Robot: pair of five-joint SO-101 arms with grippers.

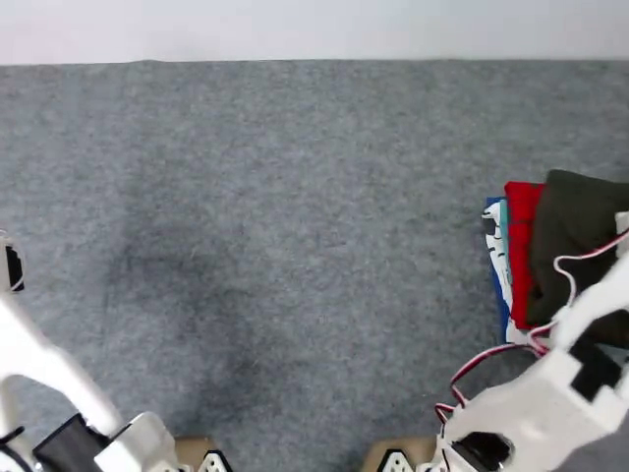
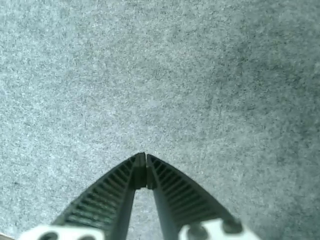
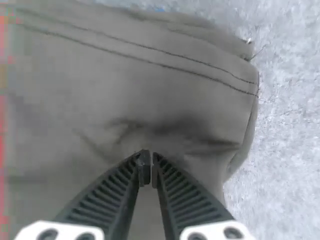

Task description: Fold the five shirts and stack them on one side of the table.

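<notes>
Shirts (image 1: 550, 256) stacked, long axis running near-to-far, at table (image 1: 295, 246) edge.

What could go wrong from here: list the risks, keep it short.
1. The right gripper is shut, with its tips at a crease in the dark shirt on top of the stack. If fabric is caught, pulling away could drag that shirt open.
2. The red shirt and the layers under it stick out past the dark one, so a nudge might skew the stack.
3. The arm's wires loop over the stack and could snag it.
</notes>
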